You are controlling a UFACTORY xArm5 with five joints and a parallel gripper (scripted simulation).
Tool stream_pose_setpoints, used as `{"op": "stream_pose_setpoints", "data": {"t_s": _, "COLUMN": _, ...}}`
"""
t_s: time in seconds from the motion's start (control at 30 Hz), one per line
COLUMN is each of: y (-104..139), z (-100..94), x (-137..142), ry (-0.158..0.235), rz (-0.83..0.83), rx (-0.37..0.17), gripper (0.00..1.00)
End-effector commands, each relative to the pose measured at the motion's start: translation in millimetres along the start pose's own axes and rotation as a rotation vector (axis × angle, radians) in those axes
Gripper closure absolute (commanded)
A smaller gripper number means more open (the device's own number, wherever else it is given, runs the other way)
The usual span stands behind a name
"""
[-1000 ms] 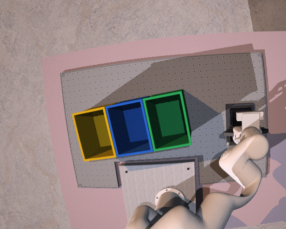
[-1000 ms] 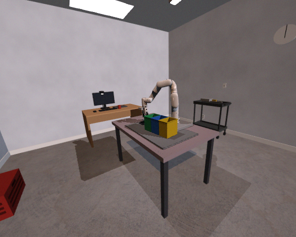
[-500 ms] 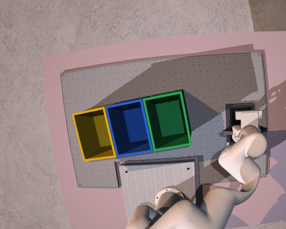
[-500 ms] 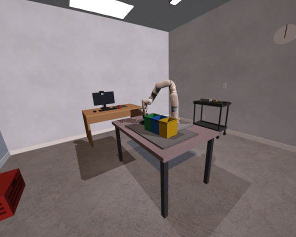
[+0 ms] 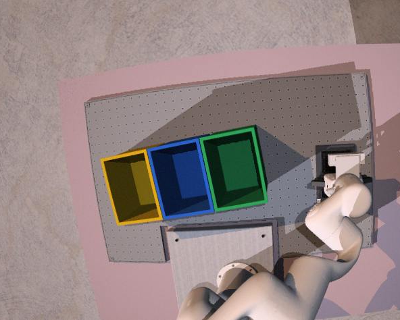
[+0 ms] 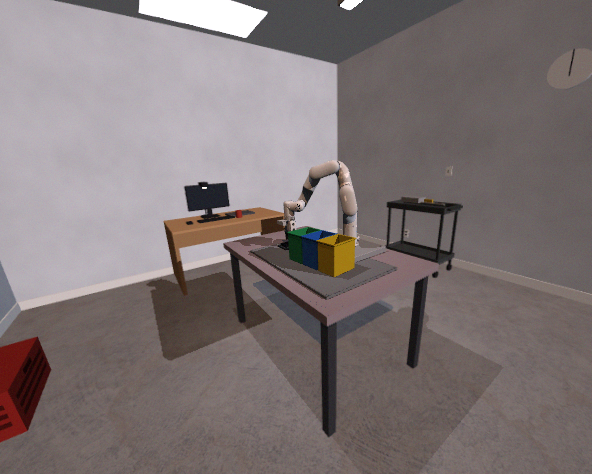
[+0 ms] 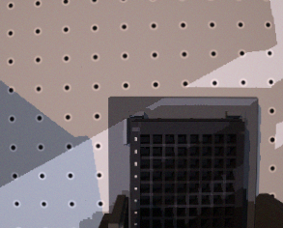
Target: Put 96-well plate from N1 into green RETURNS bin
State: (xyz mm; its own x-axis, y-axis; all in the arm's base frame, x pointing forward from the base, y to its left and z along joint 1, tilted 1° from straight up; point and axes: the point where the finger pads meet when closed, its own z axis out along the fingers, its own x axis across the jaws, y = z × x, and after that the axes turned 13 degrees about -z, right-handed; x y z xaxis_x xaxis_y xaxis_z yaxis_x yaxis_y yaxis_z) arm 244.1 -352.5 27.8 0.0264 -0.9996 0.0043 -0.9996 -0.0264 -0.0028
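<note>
The white arm's gripper [image 5: 326, 175] stands fully open and holds nothing; in the wrist view its two dark fingers show only as blurred shapes at the bottom edge, one at the lower left corner of the black 96-well plate [image 7: 187, 169] and one at the lower right, either side of the plate, and whether they touch it cannot be told. The plate lies flat in the dark grey square plate nest [image 7: 116, 145], filling the lower centre of the wrist view, its grid of square wells facing up at the camera. Its long axis runs up and down the wrist frame, and its near end is cut off by the bottom edge. In the top view the nest sits at the right of the grey perforated board [image 5: 228, 103], well apart from the green open-topped bin [image 5: 233, 169], which stands upright at the right end of a touching row with the blue bin [image 5: 181, 179] and the yellow bin [image 5: 131, 188]. The arm rises from its base at the bottom centre of the top view, bends right, then folds back toward the nest, with the wrist pointing straight down over the plate.
</note>
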Motion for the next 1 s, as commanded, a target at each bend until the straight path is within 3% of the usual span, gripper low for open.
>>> {"op": "stream_pose_setpoints", "data": {"t_s": 0.0, "y": -0.9, "z": -0.3, "x": 1.3, "ry": 0.003, "rz": 0.0, "rx": 0.002, "gripper": 0.0}}
{"op": "stream_pose_setpoints", "data": {"t_s": 0.97, "y": -1.0, "z": 12.4, "x": 1.2, "ry": 0.003, "rz": 0.0, "rx": 0.002, "gripper": 0.0}}
